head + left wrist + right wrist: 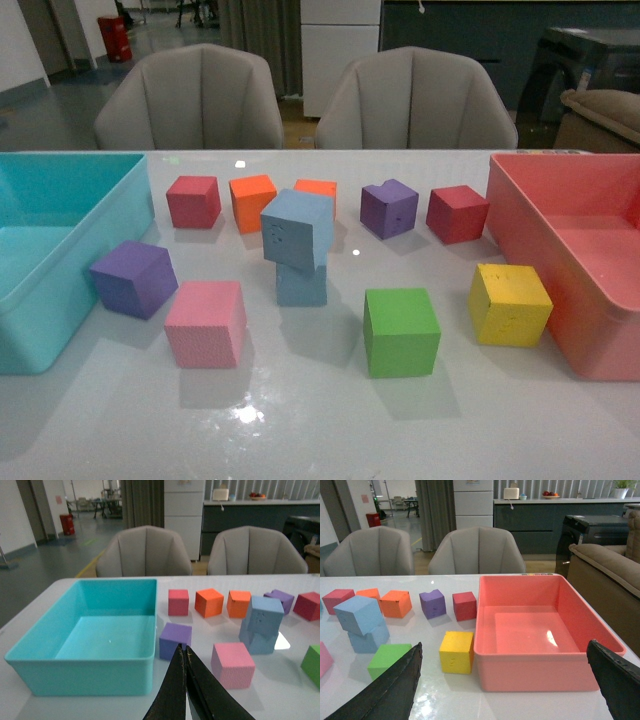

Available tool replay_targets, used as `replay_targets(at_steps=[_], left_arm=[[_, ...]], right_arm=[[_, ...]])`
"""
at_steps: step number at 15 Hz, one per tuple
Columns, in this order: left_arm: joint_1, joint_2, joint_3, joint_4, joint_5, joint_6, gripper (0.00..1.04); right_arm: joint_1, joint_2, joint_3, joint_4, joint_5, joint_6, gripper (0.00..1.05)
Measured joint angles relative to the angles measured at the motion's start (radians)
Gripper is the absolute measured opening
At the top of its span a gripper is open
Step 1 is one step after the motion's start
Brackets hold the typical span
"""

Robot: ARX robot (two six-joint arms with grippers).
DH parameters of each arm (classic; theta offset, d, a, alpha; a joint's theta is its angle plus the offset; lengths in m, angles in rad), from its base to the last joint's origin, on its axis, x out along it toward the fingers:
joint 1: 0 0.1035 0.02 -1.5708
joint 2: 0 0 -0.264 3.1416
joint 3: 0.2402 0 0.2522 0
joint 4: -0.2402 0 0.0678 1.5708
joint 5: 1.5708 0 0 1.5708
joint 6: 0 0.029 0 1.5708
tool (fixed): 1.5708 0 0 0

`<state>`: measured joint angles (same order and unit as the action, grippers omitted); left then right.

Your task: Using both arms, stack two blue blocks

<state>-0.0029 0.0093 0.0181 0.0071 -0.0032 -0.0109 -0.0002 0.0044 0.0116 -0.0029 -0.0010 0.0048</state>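
Observation:
The two blue blocks stand stacked in the middle of the white table. The upper block (298,228) sits twisted and slightly tilted on the lower block (302,285). Neither arm shows in the front view. In the left wrist view my left gripper (182,650) is shut with nothing in it, hanging well short of the stack's upper block (263,616) and lower block (257,641), near a purple cube (174,640). My right gripper (504,644) is open wide and empty, with the stack's upper block (359,614) and lower block (367,639) far off to one side.
A teal bin (50,250) stands at the table's left and a pink bin (570,260) at its right. Around the stack lie pink (206,322), green (400,331), yellow (509,304), purple (134,278), red (194,201) and orange (252,202) cubes. Two chairs stand behind the table.

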Motion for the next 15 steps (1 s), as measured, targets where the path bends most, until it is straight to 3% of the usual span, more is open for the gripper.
replay_targets(at_steps=[4,9,14,15], left_arm=[[0.0,0.0,-0.007,-0.01,0.003,-0.001,0.02],[0.0,0.0,-0.007,-0.01,0.003,0.0,0.66],[0.0,0.0,-0.007,-0.01,0.003,0.0,0.83],[0.0,0.0,-0.007,-0.01,0.003,0.0,0.95]], right_arm=[[0.0,0.0,0.0,0.0,0.001,0.0,0.98],[0.0,0.0,0.0,0.0,0.001,0.0,0.98],[0.0,0.0,0.0,0.0,0.001,0.0,0.98],[0.0,0.0,0.0,0.0,0.001,0.0,0.98]])
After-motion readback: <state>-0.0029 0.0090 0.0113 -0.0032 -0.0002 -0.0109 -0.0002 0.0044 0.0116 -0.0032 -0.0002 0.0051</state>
